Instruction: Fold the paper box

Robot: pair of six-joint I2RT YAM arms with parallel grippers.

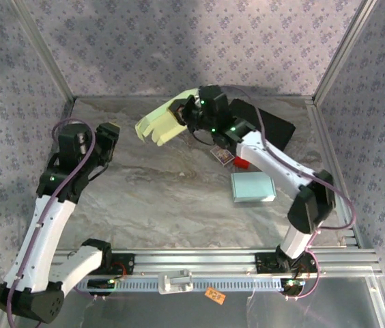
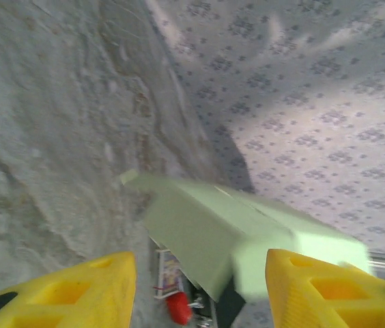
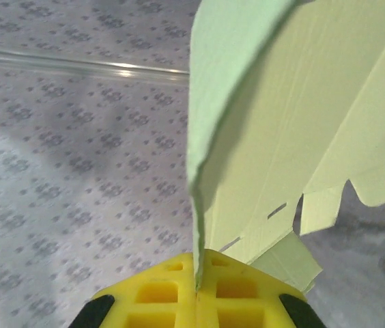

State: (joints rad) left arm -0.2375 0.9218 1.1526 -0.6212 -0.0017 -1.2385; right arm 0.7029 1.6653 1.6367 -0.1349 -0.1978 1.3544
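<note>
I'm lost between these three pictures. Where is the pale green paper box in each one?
Top external: the paper box is at upper centre, held off the table by the right gripper.
Left wrist: lower centre, ahead of the open left gripper.
Right wrist: upper right, with its edge pinched between the yellow fingers at the bottom.
Shared landmark: the patterned wall, seen in all three.

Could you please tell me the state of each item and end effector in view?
paper box: partly folded, flaps loose, held off the table.
right end effector: shut on the paper box's edge.
left end effector: open, empty.
blue box: lying flat on the table.
</note>
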